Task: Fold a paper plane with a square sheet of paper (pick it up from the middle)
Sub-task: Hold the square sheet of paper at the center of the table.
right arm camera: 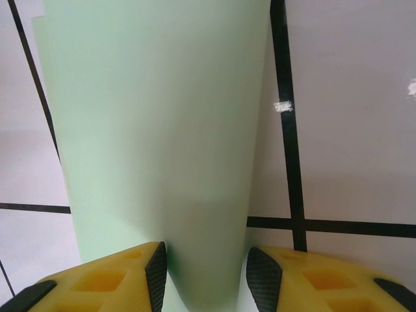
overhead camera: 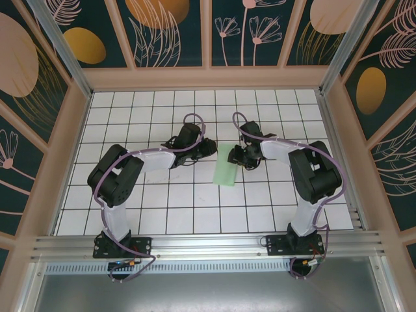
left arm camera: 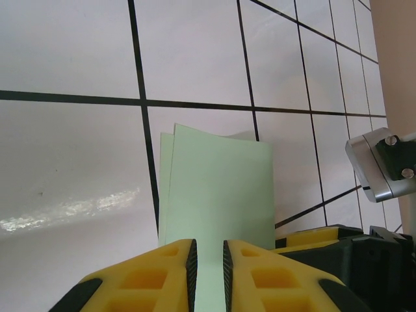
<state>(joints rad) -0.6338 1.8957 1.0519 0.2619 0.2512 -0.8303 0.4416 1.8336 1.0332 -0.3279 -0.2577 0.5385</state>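
Note:
The square sheet of paper [overhead camera: 227, 172] is pale green and lies folded in half lengthwise on the white grid table, between the two arms. My left gripper [overhead camera: 211, 148] sits at the sheet's upper left. In the left wrist view its yellow fingers [left arm camera: 208, 244] stand a narrow gap apart, and the flat paper [left arm camera: 218, 195] shows through the gap, its two layers slightly offset at the left edge. My right gripper [overhead camera: 235, 156] is at the sheet's right edge, a little above its middle. Its jaws [right arm camera: 205, 250] stand wider apart over the paper [right arm camera: 156, 130], whose right edge is a soft, rounded fold.
Wooden walls with painted panels enclose the table [overhead camera: 162, 208] on three sides. An aluminium rail [overhead camera: 208, 244] carries both arm bases along the near edge. The right arm's yellow finger [left arm camera: 312, 237] and silver camera block [left arm camera: 380, 162] sit close beside the left gripper.

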